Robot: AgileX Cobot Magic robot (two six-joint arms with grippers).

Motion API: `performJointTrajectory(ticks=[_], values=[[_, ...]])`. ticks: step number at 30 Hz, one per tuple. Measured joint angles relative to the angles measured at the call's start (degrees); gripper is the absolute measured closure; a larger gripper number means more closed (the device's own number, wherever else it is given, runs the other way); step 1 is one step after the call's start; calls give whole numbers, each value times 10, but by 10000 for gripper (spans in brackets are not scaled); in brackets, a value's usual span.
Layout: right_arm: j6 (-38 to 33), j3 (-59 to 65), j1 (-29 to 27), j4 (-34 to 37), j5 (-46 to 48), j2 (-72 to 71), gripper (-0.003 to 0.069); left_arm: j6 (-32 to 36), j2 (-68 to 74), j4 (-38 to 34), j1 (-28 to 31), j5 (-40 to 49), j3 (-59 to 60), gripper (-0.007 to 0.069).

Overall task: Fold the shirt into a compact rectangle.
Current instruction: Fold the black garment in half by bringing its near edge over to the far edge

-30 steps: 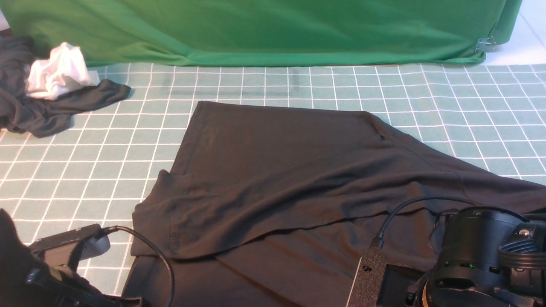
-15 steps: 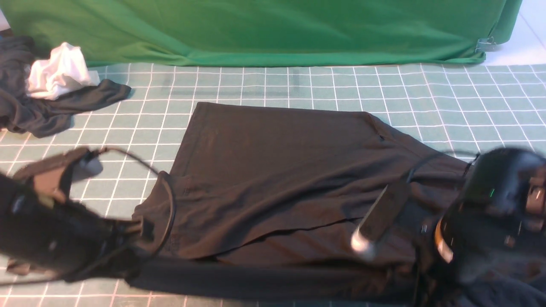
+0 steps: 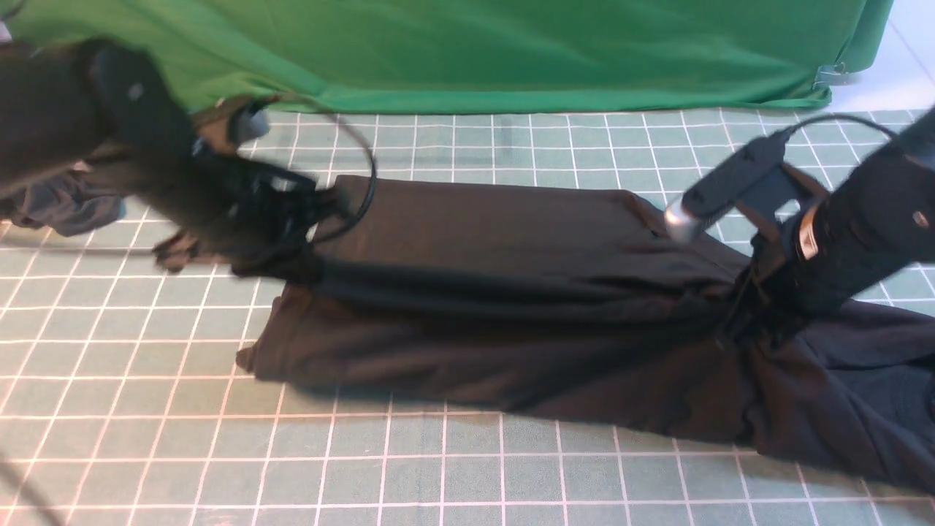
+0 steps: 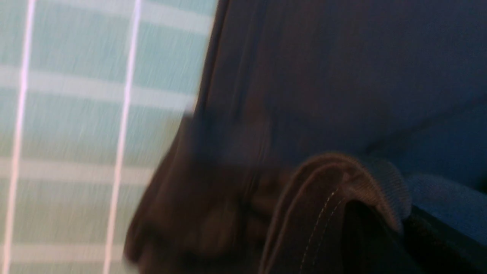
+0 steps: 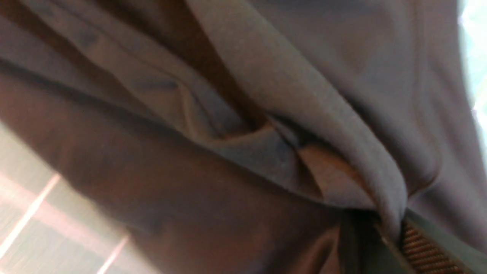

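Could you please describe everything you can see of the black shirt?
The shirt is thin, soft black fabric with stitched hems, lying across the middle of the teal grid tablecloth. One edge is raised and pulled taut into a long fold between both arms, with cloth draping down to the table. The left gripper pinches one end, the right gripper the other, where the cloth bunches. More fabric spreads off to the right. No print shows.

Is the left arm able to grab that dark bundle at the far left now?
Probably not yet: the left hand is shut on the shirt. The dark bundle lies near that arm, but it must let go first.
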Motion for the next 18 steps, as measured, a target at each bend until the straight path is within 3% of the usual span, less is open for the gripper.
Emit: performJointTrajectory(ticks=[7,18], values=[[-22,-98,-46,-1,-33,98,606,-2,139,4,3,36,-189,607],[-25,-207,-72,-3,-108,236,596,-17,261,0,31,25,-331,607]])
